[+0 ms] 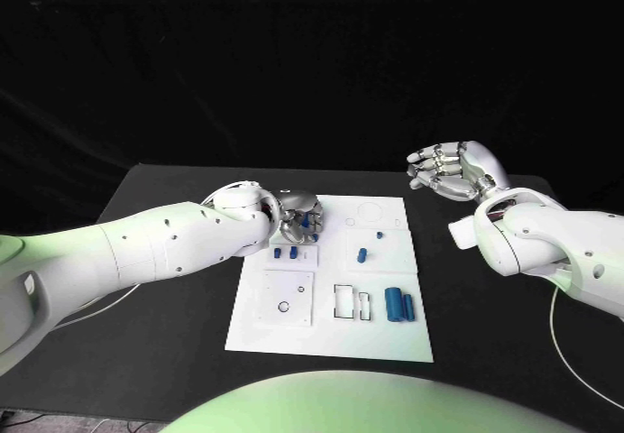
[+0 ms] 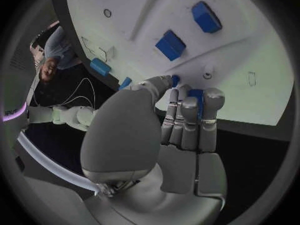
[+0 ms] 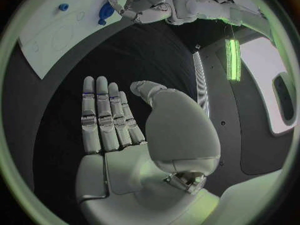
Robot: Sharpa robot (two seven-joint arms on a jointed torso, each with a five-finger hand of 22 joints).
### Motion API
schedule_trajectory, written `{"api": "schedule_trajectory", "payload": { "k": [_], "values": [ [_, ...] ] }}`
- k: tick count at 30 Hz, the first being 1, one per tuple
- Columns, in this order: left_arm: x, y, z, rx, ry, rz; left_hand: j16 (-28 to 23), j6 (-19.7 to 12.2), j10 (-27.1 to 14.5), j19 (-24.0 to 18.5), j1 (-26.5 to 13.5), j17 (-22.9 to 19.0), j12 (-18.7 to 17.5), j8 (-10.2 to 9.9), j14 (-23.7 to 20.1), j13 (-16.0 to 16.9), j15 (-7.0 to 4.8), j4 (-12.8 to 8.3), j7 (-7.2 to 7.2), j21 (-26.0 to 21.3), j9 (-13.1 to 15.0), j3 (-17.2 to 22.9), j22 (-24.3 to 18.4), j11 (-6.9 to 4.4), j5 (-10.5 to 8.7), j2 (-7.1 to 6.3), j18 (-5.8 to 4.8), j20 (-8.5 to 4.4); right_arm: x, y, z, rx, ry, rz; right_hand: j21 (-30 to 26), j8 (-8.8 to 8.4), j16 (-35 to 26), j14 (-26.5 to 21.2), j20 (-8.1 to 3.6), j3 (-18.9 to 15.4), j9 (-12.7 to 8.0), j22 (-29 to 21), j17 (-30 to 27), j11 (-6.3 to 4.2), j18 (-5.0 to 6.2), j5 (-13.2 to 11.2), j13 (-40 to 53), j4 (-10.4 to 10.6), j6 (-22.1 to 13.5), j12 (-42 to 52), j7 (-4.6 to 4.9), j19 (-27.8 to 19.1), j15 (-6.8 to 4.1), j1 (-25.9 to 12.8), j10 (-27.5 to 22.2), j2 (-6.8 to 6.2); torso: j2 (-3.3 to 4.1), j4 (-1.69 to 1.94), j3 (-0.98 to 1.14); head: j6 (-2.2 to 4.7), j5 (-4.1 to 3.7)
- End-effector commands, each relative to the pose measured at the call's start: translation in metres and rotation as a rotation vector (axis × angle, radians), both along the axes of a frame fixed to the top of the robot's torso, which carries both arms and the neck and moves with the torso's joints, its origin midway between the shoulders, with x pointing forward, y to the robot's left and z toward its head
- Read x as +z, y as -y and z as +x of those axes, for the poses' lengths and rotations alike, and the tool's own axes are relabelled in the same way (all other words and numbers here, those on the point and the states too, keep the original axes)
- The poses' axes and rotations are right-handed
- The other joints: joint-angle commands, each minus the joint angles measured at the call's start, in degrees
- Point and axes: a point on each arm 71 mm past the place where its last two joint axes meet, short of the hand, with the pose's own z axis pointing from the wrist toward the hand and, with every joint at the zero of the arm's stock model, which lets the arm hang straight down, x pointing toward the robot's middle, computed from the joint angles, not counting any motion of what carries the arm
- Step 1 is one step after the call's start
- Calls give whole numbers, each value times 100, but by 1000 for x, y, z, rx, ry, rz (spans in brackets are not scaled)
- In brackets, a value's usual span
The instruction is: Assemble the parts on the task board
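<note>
From the head camera, the white board (image 1: 333,336) is lying in the middle of the black tabletop (image 1: 169,216). The left hand (image 1: 297,219) is reaching over the board's far left corner and is holding a small blue part (image 1: 305,219) in its fingers. More blue parts are lying on the board: two small ones (image 1: 286,253) just near the left hand, two (image 1: 365,249) in the middle, and two bigger ones (image 1: 400,305) close to the near right edge. The right hand (image 1: 449,170) is hanging in the air past the board's right side, holding nothing, fingers loosely apart.

From the left wrist camera, the left hand (image 2: 181,130) is pinching a blue part (image 2: 195,96) between its thumb and fingers, right above the board (image 2: 250,50). Two blue blocks (image 2: 187,31) are sitting on the board beyond the fingers.

From the right wrist camera, the right hand (image 3: 125,130) is flat and spread, with nothing in it, over the tabletop (image 3: 150,55). The board's corner (image 3: 56,35) is lying well apart from it.
</note>
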Motion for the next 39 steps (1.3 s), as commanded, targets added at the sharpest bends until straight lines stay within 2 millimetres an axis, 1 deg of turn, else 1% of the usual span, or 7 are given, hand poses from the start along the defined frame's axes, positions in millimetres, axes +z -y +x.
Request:
{"api": "schedule_trajectory", "payload": {
  "k": [1, 9, 17, 23, 26, 32, 39],
  "values": [
    [-2, 1, 0, -10, -20, 22, 32, 44, 45, 45, 18, 10, -19, -26, 50, -11, -5, -6, 12, 32, -8, 44, 16, -2, -13, 33, -45, -7, 0, -2, -1, 19, -1, -1, 16, -20, -18, 14, 29, -8, -6, -10, -9, 6, 67, 30, -9, -28, 1, -20, 39, 9, 23, 15, 16, 30, 0, 0, 4, 0, -1],
    [-6, 3, 1, -14, -40, 32, 108, 80, 94, 115, 25, 102, -30, -34, 121, -29, -6, -16, 14, 133, -21, 63, 113, -7, -17, 56, -69, -6, 0, -2, -1, 19, -1, -1, 18, -22, -31, 11, 32, -4, -10, -46, -19, 14, 65, 34, -8, -43, 1, -30, 47, 9, 29, 19, 9, 38, -4, -8, 2, 0, -5],
    [-8, 3, 1, -15, -54, 41, 247, 183, 219, 161, 39, 259, -25, -31, 251, -47, -8, -51, 16, 224, -36, 84, 199, -18, -19, 95, -83, -7, 0, -3, -1, 20, -1, -1, 18, -22, -31, 11, 32, -4, -10, -46, -19, 14, 65, 34, -8, -43, 1, -30, 47, 9, 29, 19, 9, 38, -12, 6, 9, 0, -7],
    [-9, 5, 0, -21, -56, 36, 298, 247, 282, 211, 41, 299, -30, -26, 300, -57, -20, -66, 1, 298, -41, 96, 270, -36, -19, 124, -98, -9, 0, -3, 0, 21, -1, -1, 18, -22, -31, 11, 32, -4, -10, -46, -19, 14, 65, 34, -8, -43, 1, -30, 47, 9, 29, 19, 9, 38, -11, 3, 4, 0, -3],
    [-9, 6, 0, -22, -56, 35, 379, 343, 373, 305, 33, 421, -43, -15, 410, -70, -43, -81, -33, 414, -41, 107, 381, -70, -20, 158, -123, -24, 0, -3, 0, 21, -1, -1, 18, -22, -31, 11, 32, -4, -10, -46, -19, 14, 65, 34, -8, -43, 1, -30, 47, 9, 29, 19, 9, 38, -12, 3, 3, 0, -5],
    [-9, 6, 1, -18, -48, 26, 429, 499, 555, 401, 23, 452, -164, -53, 515, -126, -76, -120, -43, 535, -48, 193, 494, -95, -13, 247, -151, -55, 0, -3, 0, 21, -1, -1, 21, -20, -31, 17, 32, -5, -10, -56, -20, 13, 66, 34, -7, -43, 6, -30, 45, 12, 28, 15, 14, 42, -8, -2, 1, 0, -15],
    [-8, 4, 3, -3, -28, 5, 427, 606, 742, 463, -28, 390, -390, -132, 545, -210, -56, -162, 6, 612, -56, 275, 567, -66, -17, 256, -169, -47, 0, -4, 0, 23, 1, -1, 21, -19, -31, 18, 32, -4, -10, -58, -21, 12, 66, 35, -7, -44, 8, -29, 45, 13, 28, 16, 16, 43, -10, 4, 6, 0, -25]
  ]
}}
